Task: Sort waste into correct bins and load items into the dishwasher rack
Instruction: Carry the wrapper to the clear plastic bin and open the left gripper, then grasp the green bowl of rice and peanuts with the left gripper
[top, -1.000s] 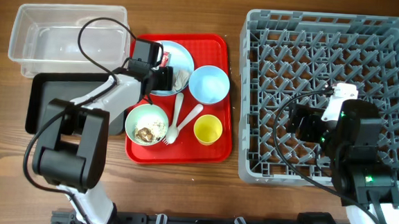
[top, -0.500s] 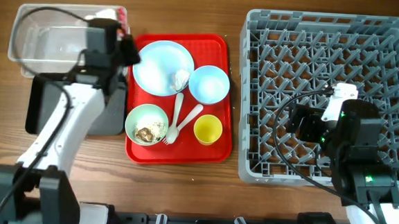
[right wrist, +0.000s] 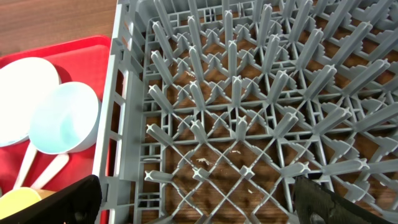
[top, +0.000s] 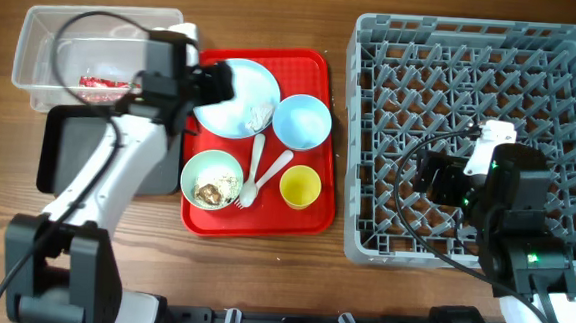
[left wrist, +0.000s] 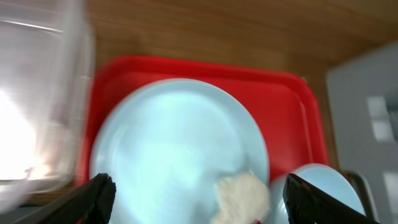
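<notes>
The red wrapper [top: 98, 82] lies in the clear tub [top: 46, 26]. My left gripper [top: 216, 81] is open and empty over the left part of the pale blue plate [top: 240, 86]; it shows open in the left wrist view [left wrist: 199, 208], over the plate [left wrist: 174, 137]. The white tissue [top: 261, 113] [left wrist: 242, 196] rests on the plate's near right edge. The green bowl [top: 212, 177] holds food scraps. The blue bowl [top: 301, 121], yellow cup [top: 299, 186], fork [top: 252, 174] and spoon [top: 274, 168] sit on the red tray [top: 319, 68]. My right gripper [top: 437, 177] [right wrist: 196, 208] is open and empty over the grey rack [top: 475, 53].
The black tray [top: 62, 163] lies in front of the clear tub, partly under my left arm. The rack [right wrist: 236, 93] holds nothing, with crumbs under its grid. The right wrist view also shows the blue bowl [right wrist: 62, 118] and plate [right wrist: 25, 93].
My left gripper carried the red wrapper from the plate to the clear tub, let it go there, and swung back right over the plate. The right arm has not moved.
</notes>
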Motion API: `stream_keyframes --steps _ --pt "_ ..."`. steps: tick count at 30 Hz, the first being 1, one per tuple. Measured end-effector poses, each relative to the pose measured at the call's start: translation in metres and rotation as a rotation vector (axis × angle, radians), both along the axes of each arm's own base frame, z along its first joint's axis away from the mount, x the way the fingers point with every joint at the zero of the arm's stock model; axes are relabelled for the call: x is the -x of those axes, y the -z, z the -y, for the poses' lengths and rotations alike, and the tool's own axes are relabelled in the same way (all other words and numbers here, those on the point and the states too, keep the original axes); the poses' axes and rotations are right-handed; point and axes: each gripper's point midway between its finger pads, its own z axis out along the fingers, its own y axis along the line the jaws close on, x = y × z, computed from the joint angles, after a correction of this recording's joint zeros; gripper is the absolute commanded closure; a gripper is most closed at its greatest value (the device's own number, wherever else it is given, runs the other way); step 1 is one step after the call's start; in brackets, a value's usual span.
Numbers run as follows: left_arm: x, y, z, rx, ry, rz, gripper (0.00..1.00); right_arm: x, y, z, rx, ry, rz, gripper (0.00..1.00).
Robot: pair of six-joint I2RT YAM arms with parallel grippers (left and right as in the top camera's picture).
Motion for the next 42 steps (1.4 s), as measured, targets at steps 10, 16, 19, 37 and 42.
stream_keyframes --steps 10,16,19,37,42 --pt "0.013 0.095 0.062 -0.054 0.171 -0.179 0.17 0.000 0.000 -0.002 -0.007 -0.008 -0.001 0.00" --pt "0.018 0.115 0.067 -0.070 0.193 -0.218 0.96 0.000 0.000 -0.002 -0.007 -0.008 -0.001 0.00" --pt "0.018 0.115 0.067 -0.071 0.194 -0.217 0.96 0.000 0.000 -0.002 -0.007 -0.008 -0.001 0.00" --pt "-0.023 -0.025 -0.152 -0.089 -0.340 0.127 0.22 0.002 0.002 -0.002 -0.007 -0.008 -0.012 0.00" --pt "0.018 -0.026 -0.117 -0.082 -0.262 -0.005 0.00 0.003 0.002 -0.002 -0.007 -0.008 -0.015 0.00"
